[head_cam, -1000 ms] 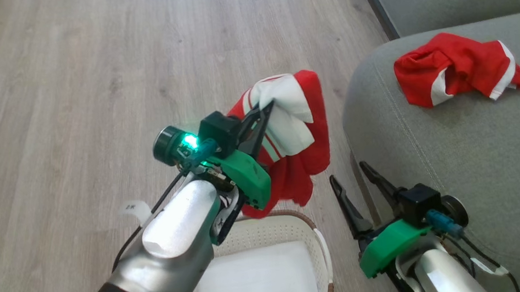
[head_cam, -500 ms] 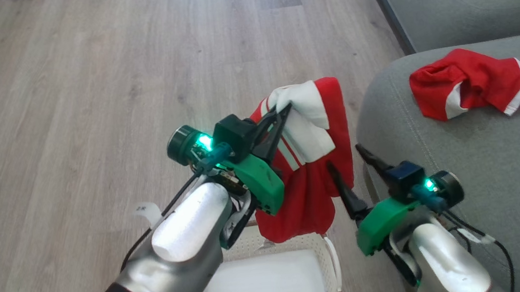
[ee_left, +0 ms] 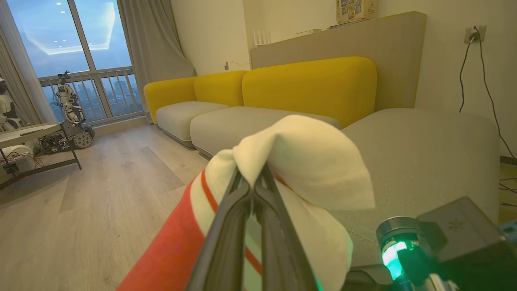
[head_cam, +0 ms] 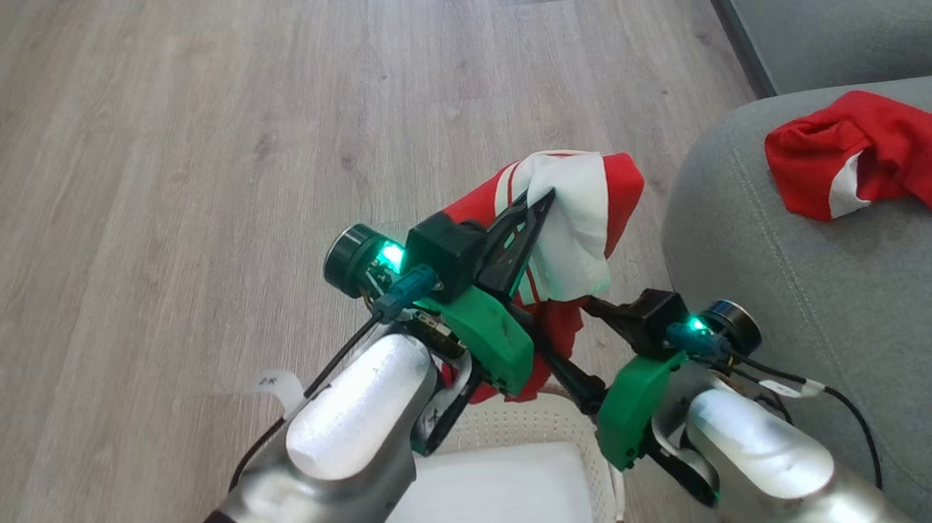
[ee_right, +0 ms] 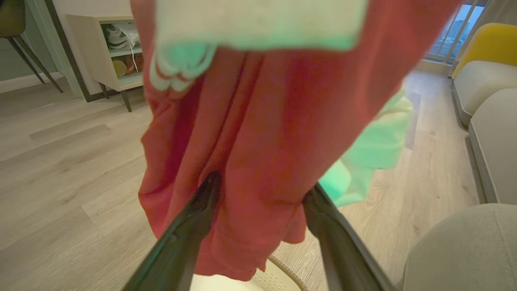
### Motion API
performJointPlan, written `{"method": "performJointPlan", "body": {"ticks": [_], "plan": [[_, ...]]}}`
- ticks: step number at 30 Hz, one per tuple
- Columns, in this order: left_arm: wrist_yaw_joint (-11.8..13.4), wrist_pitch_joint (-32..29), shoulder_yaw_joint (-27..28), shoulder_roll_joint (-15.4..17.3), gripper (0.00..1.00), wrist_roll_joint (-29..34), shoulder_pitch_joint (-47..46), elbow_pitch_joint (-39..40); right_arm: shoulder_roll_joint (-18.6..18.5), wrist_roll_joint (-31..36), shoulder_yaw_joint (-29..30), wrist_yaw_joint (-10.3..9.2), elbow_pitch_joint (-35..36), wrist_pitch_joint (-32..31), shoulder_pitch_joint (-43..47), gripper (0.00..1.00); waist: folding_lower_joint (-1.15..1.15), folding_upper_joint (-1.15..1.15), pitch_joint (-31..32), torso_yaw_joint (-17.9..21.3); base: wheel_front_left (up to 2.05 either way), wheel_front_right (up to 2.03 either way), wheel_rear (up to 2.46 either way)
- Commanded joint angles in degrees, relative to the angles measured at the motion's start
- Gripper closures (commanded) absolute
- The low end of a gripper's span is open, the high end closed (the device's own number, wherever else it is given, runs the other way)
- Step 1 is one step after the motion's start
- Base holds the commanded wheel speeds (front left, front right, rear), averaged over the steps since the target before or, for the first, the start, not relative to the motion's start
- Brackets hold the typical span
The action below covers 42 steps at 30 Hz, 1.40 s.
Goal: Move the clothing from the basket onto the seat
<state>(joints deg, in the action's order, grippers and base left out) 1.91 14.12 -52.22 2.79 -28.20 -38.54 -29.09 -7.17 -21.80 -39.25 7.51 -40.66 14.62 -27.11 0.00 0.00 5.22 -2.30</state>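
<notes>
Pale wood-look floor everywhere. Right at the bottom of the head view sits the basket, cream with holes in the wall and a flat white pad lying inside it. Just above it the left gripper has its fingers pinched together on the white fold of a red-and-white garment, so that one's up in the air over the basket's far rim with the red part dangling down. The left wrist view shows it nicely, both fingers clamped on the white cloth. The right gripper is tucked in low beside it, fingers spread wide with the hanging red fabric between them, not squeezing anything as far as I can see. Off to the right is the seat, grey-green, and the other red garment lies crumpled on top of it, well apart from the held one. Further back, the left wrist view catches a sofa with yellow backs and big windows.
</notes>
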Motion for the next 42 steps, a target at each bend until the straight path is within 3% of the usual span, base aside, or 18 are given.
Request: {"method": "performJointPlan", "body": {"ticks": [1, 4, 5, 6, 8, 13, 19, 21, 22, 23, 24, 34, 42], "plan": [[0.3, 0.0, 1.9, 0.2, 1.00, -0.5, -2.9, 2.2, 0.6, -0.7, -0.8, -0.02, 1.1, 0.4, -3.0, 0.00, 0.00, 0.00, -0.1, -0.1, 0.00, 0.00, 0.00], [0.5, -0.1, 1.6, 0.2, 1.00, -0.9, -2.8, 2.6, 1.1, -1.9, -2.1, -0.02, 0.2, 0.4, -4.4, 0.00, 0.00, 0.00, -0.5, -0.3, 0.00, 0.00, 0.00], [0.5, -0.1, 1.6, 0.2, 1.00, -1.0, -2.8, 2.6, 1.2, -2.2, -2.6, -0.02, 0.1, 0.4, -4.8, 0.19, 0.00, 0.00, -0.6, -0.3, 0.00, 0.00, 0.00], [0.6, -0.1, 1.6, 0.2, 1.00, -1.2, -2.7, 2.7, 1.4, -2.5, -3.2, -0.02, 0.0, 0.4, -5.1, 0.56, 0.00, 0.00, -0.7, -0.4, 0.00, 0.00, 0.00], [0.7, -0.1, 1.6, 0.2, 1.00, -1.6, -2.5, 2.6, 1.5, -3.0, -4.0, -0.02, -0.1, 0.4, -5.7, 1.00, 0.00, 0.00, -0.8, -0.4, 0.00, 0.00, 0.00], [1.1, 0.0, 2.7, 0.6, 1.00, -3.0, -1.4, 1.6, 0.9, -4.0, -4.4, -0.02, 0.7, 0.4, -6.4, 1.00, 0.00, 0.00, -1.2, 0.2, 0.00, 0.00, 0.00], [1.7, 0.2, 4.0, 1.9, 1.00, -4.4, 0.6, -1.2, -0.3, -3.9, -0.6, -0.02, 3.8, 0.4, -5.7, 1.00, 0.00, 0.00, -1.6, 2.0, 0.00, 0.00, 0.00], [1.9, 0.4, 4.7, 2.1, 0.59, -4.8, 1.3, -1.9, -0.6, -3.7, 1.5, -0.02, 5.4, 0.4, -5.3, 1.00, 0.00, 0.00, -1.7, 2.8, 0.00, 0.00, 0.00], [1.9, 0.4, 4.7, 2.1, 0.59, -4.8, 1.3, -1.9, -0.6, -3.7, 1.5, -0.02, 5.4, 0.4, -5.3, 1.00, 0.00, 0.00, -1.7, 2.8, 0.00, 0.00, 0.00], [2.0, 0.4, 4.9, 2.3, 0.14, -5.0, 1.6, -2.3, -0.7, -3.4, 2.4, -0.02, 6.2, 0.4, -5.2, 1.00, 0.00, 0.00, -1.8, 3.2, 0.00, 0.00, 0.00], [2.1, 0.5, 5.2, 2.4, 0.00, -5.0, 1.9, -2.5, -0.8, -3.1, 3.3, -0.02, 6.9, 0.4, -5.0, 1.00, 0.00, 0.00, -1.9, 3.6, 0.00, 0.00, 0.00], [2.1, 0.8, 7.8, 2.9, 0.00, -3.8, 4.8, -3.1, -2.3, 0.6, 10.8, -0.02, 12.1, 0.4, -3.8, 1.00, 0.00, 0.00, -2.5, 8.7, 0.00, 0.00, 0.00], [1.3, 0.9, 10.2, 2.5, 0.00, -1.0, 8.5, 0.3, -4.6, 3.1, 14.1, -0.02, 15.1, 0.4, -3.9, 1.00, 0.00, 0.00, -2.7, 14.8, 0.00, 0.00, 0.00]]}}
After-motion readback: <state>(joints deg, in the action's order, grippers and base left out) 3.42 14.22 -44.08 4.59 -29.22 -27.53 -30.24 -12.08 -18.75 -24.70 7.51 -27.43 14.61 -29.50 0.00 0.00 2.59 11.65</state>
